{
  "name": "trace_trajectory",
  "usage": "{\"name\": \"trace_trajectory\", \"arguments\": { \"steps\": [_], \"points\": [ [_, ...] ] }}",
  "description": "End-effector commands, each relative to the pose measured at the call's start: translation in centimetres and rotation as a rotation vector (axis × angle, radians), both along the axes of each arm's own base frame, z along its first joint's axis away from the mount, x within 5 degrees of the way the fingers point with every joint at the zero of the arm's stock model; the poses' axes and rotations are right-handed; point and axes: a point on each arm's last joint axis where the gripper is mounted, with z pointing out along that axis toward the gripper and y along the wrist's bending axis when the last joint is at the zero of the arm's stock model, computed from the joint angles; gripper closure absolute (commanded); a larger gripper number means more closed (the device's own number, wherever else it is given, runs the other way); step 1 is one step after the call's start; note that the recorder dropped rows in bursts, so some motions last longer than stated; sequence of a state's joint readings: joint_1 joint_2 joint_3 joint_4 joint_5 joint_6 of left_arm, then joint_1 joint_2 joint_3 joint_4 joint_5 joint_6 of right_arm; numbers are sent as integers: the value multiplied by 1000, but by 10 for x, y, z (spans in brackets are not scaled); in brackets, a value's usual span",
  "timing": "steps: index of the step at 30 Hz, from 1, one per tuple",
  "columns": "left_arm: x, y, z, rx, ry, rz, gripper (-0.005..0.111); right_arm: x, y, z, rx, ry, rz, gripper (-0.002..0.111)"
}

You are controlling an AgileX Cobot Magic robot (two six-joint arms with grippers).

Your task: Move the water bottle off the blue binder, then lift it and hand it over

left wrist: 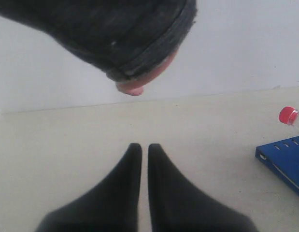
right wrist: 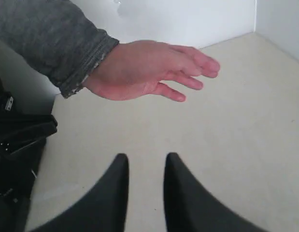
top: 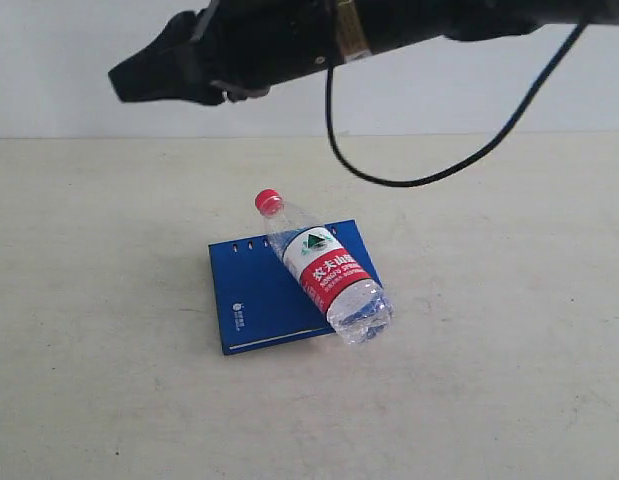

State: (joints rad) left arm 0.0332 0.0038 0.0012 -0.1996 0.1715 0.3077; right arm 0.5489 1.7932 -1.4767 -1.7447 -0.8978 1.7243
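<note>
The water bottle point(top: 324, 268) lies on its side across the blue binder point(top: 257, 300). Its red cap points to the back left and its base overhangs the binder's right edge. In the left wrist view only the bottle's red cap point(left wrist: 287, 115) and a corner of the binder point(left wrist: 287, 157) show, off to one side. My left gripper point(left wrist: 140, 147) is shut with nothing in it, over bare table, apart from both. My right gripper point(right wrist: 146, 158) is slightly open and empty over bare table, with bottle and binder out of its view.
A black robot arm point(top: 289, 45) spans the top of the exterior view, high above the bottle, with a black cable point(top: 429, 175) hanging from it. A person's open hand point(right wrist: 144, 72) in a grey sleeve point(left wrist: 115, 34) hovers ahead of both grippers. Black arm hardware point(right wrist: 16, 140) shows beside the right gripper.
</note>
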Motion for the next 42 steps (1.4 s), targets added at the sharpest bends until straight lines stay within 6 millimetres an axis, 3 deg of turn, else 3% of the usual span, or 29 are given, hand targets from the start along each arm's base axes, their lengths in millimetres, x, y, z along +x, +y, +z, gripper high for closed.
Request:
{"name": "trace_trajectory", "arguments": {
  "steps": [1,5,8,12,14,18,23,26,30,32,37,42],
  "points": [
    [0,0,2,7,-19,-5,102,-8,-38,26,4,-149,-107,108],
    [0,0,2,7,-19,-5,102,-31,-70,45,-15,-291,-239,108],
    [0,0,2,7,-19,-5,102,-52,-98,51,-57,-394,-448,108],
    [0,0,2,7,-19,-5,102,-53,-129,42,-54,-295,-796,108],
    [0,0,2,7,-19,-5,102,-48,-131,29,-90,-275,-844,108],
    [0,0,2,7,-19,-5,102,-31,-106,-18,-167,-112,-670,108],
    [0,0,2,7,-19,-5,102,6,-90,-101,-380,-17,-632,107],
    [0,0,2,7,-19,-5,102,16,-77,-125,-411,15,-531,88],
    [0,0,2,7,-19,-5,102,33,-56,-123,-373,21,-525,40],
    [0,0,2,7,-19,-5,102,45,-46,-111,-344,-12,-593,29],
    [0,0,2,7,-19,-5,102,67,-16,-94,-240,-4,-572,44],
    [0,0,2,7,-19,-5,102,89,2,-108,-187,91,-572,49]
  ]
}}
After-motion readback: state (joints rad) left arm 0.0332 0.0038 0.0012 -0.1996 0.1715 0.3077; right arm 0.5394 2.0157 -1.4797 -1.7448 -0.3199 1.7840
